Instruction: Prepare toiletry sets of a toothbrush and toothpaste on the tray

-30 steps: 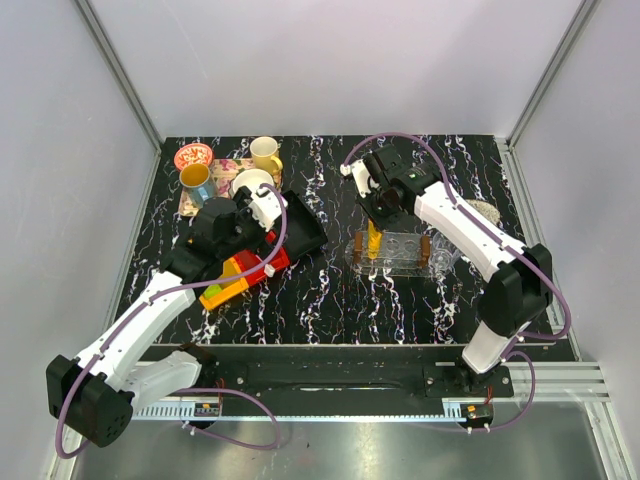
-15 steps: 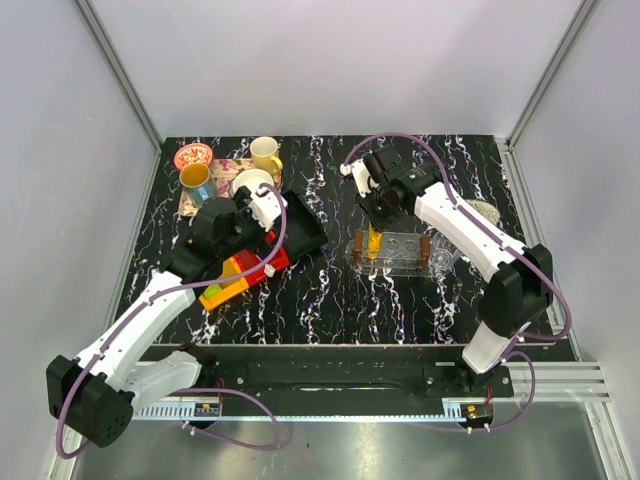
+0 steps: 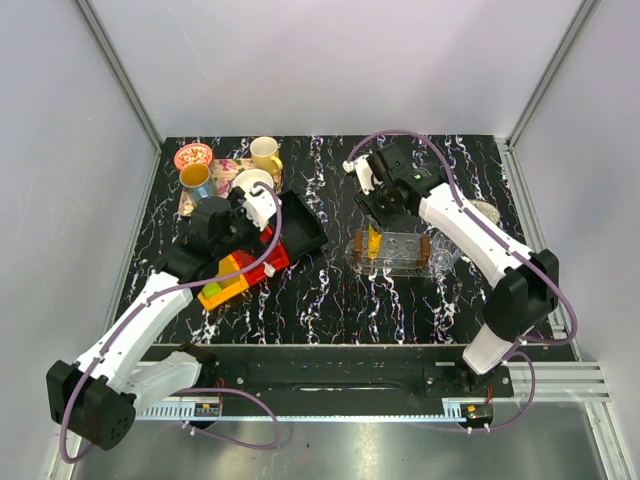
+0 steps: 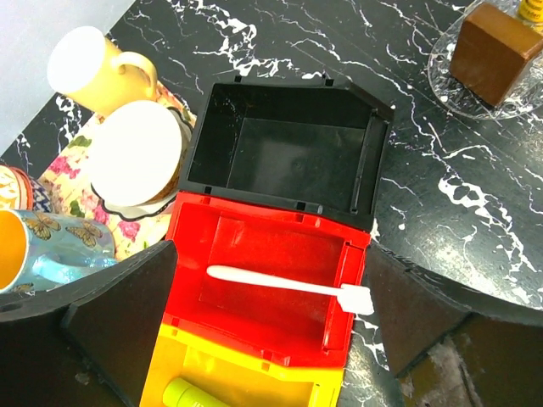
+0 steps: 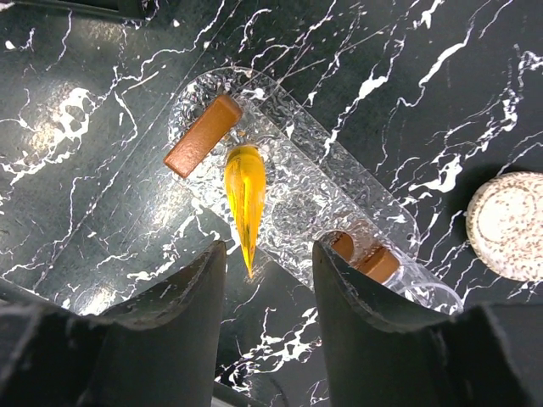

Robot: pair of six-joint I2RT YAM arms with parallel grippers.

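The white toothbrush (image 4: 288, 284) lies across the red bin (image 4: 254, 246), its head resting on the bin's right rim. My left gripper (image 4: 267, 318) hangs open above it, a finger on each side. A lime green toothpaste tube (image 4: 191, 396) lies in the yellow bin (image 3: 222, 292). The orange toothpaste tube (image 5: 245, 191) stands in the end hole of the clear rack (image 5: 297, 182), flat end up. My right gripper (image 5: 269, 254) is open just above it and touches nothing. The rack rests on the clear tray (image 3: 447, 256).
An empty black bin (image 4: 284, 144) adjoins the red one. Behind it a floral tray (image 3: 222, 172) carries a white bowl (image 4: 136, 165), a yellow mug (image 4: 85, 64) and other cups. A speckled round object (image 5: 507, 225) lies right of the rack.
My right gripper has opened, let go of the orange tube in the rack and drawn back a little. The left gripper has shifted slightly over the bins.
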